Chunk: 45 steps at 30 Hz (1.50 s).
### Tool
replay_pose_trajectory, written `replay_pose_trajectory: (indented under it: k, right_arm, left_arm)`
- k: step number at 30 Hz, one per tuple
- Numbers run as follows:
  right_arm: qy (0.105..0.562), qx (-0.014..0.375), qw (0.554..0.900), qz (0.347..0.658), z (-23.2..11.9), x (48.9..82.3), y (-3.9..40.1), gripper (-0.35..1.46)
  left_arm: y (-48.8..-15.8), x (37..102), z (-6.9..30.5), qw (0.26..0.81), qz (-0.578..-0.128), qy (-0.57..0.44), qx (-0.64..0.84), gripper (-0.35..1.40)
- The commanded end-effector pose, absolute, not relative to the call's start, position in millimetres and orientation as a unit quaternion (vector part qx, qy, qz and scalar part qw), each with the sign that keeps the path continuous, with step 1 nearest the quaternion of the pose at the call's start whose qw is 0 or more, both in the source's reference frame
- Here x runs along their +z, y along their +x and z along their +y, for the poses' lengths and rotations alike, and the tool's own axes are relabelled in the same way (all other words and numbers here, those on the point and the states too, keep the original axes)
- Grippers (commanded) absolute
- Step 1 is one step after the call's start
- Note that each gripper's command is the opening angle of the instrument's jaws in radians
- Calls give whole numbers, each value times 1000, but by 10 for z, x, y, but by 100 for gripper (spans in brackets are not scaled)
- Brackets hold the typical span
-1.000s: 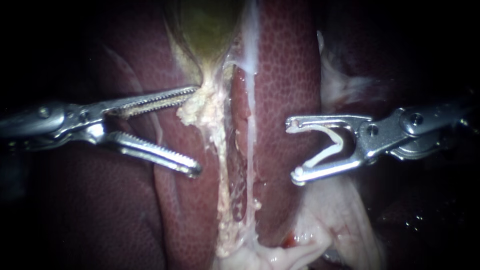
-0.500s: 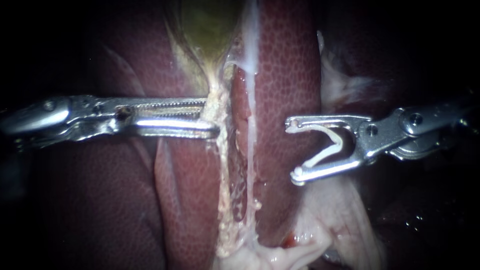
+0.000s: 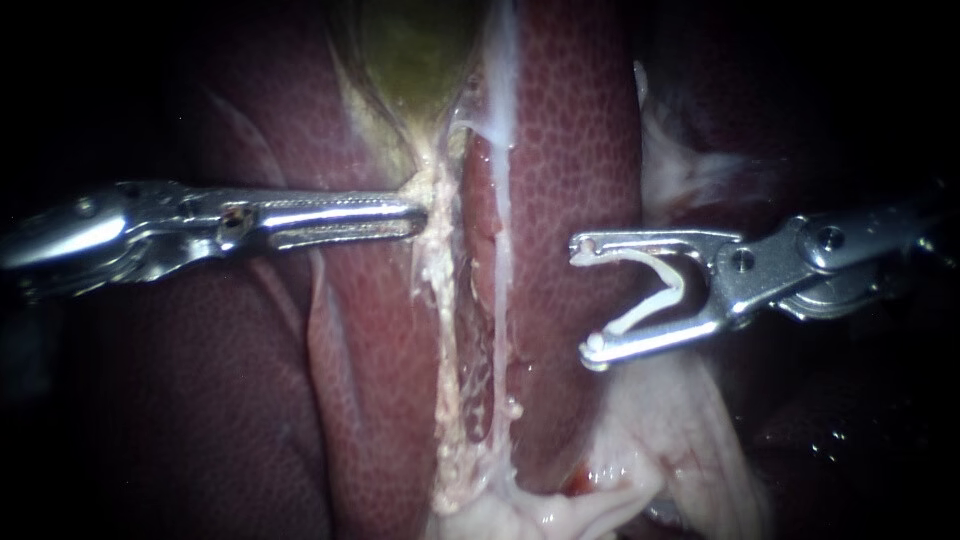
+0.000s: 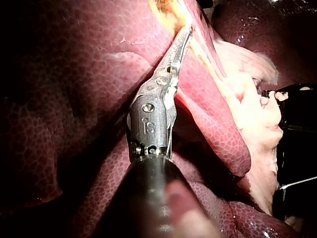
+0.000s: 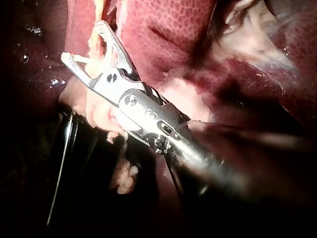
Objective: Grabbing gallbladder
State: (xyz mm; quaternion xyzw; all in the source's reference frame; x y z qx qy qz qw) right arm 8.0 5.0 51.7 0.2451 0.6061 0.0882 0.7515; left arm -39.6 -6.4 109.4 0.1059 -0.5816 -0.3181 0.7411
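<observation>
The greenish gallbladder (image 3: 415,50) lies at the top between lobes of red liver (image 3: 570,150). It narrows into a pale, crumbly strand (image 3: 440,300) that runs downward. My left instrument (image 3: 415,215) comes in level from the left, its toothed jaws shut on the pale tissue at the gallbladder's neck. The left wrist view shows the same jaws (image 4: 184,33) lying together, their tip in yellowish tissue. My right instrument (image 3: 590,295) hangs to the right of the strand, clear of it. Its jaws stand wide apart with a white clip (image 3: 665,290) seated between them (image 5: 83,40).
Pale fatty tissue (image 3: 640,470) spreads below the right instrument and along the bottom edge. A white membrane (image 3: 500,130) runs down the liver beside the strand. More whitish tissue (image 3: 680,170) lies at the upper right. Both sides fade into darkness.
My left instrument's jaws, wide open a second ago, have closed on the pale tissue at the gallbladder's neck. The right instrument has stayed still.
</observation>
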Motion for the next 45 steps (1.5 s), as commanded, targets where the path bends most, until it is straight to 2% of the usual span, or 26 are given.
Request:
replay_pose_trajectory:
  k: [1,9,28,45]
  right_arm:
    - [245,88,751,606,50,516,80,60]
    - [245,88,751,606,50,516,80,60]
    - [245,88,752,606,50,517,80,60]
    - [245,88,752,606,50,519,81,60]
  left_arm:
    - [-395,1092,-64,741,-581,105,-319,-35]
    - [-385,1066,-56,739,-581,111,-322,-35]
    - [-331,1011,-14,728,-589,97,-338,-35]
    - [-325,1001,-15,725,-589,93,-344,-35]
